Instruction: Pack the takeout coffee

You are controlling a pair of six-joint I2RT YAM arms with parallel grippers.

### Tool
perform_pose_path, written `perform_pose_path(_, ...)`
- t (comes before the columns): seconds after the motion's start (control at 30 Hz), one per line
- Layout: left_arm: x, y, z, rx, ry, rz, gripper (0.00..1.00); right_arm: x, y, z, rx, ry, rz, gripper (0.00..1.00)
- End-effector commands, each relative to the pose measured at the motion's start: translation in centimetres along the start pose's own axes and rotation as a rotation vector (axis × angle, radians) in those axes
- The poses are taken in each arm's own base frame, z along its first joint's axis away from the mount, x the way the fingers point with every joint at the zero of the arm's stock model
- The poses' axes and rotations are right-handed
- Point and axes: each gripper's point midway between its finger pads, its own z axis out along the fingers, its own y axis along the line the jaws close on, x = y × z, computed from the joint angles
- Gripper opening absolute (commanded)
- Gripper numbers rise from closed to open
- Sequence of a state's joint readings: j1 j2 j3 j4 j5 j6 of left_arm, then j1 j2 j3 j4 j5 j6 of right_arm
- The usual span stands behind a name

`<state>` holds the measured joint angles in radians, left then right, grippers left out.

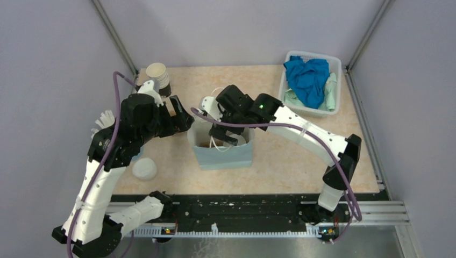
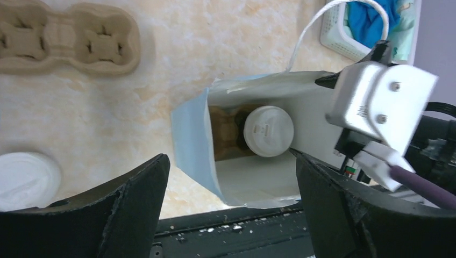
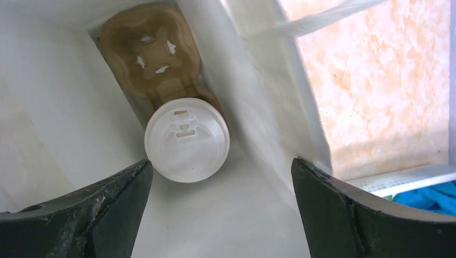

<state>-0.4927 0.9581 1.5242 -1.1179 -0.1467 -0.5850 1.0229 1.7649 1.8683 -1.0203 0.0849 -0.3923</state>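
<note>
The takeout coffee (image 2: 268,130) shows as a round white lid deep inside the light blue paper bag (image 2: 191,140), standing in a brown pulp carrier (image 2: 226,131). The right wrist view looks straight down on the coffee (image 3: 186,140) and the carrier (image 3: 156,54) between the bag's white walls (image 3: 258,107). My right gripper (image 3: 220,162) hangs open over the bag mouth, above the cup and holding nothing. My left gripper (image 2: 230,157) is open too, just left of the bag (image 1: 223,150), with nothing between its fingers. From the top, the right gripper (image 1: 226,135) partly hides the cup.
A stack of lidless cups (image 1: 158,76) stands at the back left. A loose white lid (image 1: 144,168) lies at the front left. Another brown carrier (image 2: 70,43) rests on the table. A white basket (image 1: 336,64) with blue cloth sits at the back right.
</note>
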Motion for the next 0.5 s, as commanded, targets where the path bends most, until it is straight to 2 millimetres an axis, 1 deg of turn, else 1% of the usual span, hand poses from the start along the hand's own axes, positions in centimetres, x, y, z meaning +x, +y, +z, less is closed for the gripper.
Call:
perform_pose_path(0.0, -0.3, -2.1, -0.7, 0.075, 0.024, -0.096, 0.93, -2.4, -0.8, -5.2, 0.067, -0.119, 0.122, 0.99)
perform_pose_path(0.07, -0.8, -1.9, -1.1, 0.059, 0.008, -0.117, 0.93, -3.2, -0.9, -6.8, 0.064, -0.149, 0.154, 0.99)
perform_pose_path(0.13, -1.5, -1.4, -1.7, 0.025, -0.018, -0.126, 0.93, -3.9, -1.8, -8.9, 0.102, -0.180, 0.196, 0.99)
perform_pose_path(0.2, -2.1, -0.5, -2.0, -0.028, -0.042, -0.119, 0.94, -5.4, -2.6, -12.0, 0.121, -0.257, 0.242, 0.99)
perform_pose_path(0.3, -2.5, 1.3, -2.2, -0.147, -0.046, -0.116, 0.94, -7.2, -2.5, -15.3, 0.090, -0.365, 0.325, 0.99)
perform_pose_path(0.4, -3.7, 2.7, -2.8, -0.239, -0.073, -0.082, 0.95, -7.8, -2.4, -17.8, 0.074, -0.438, 0.461, 0.99)
perform_pose_path(0.47, -4.8, 4.3, -3.0, -0.346, -0.100, -0.016, 0.96, -7.6, -2.2, -19.3, 0.071, -0.474, 0.540, 0.99)
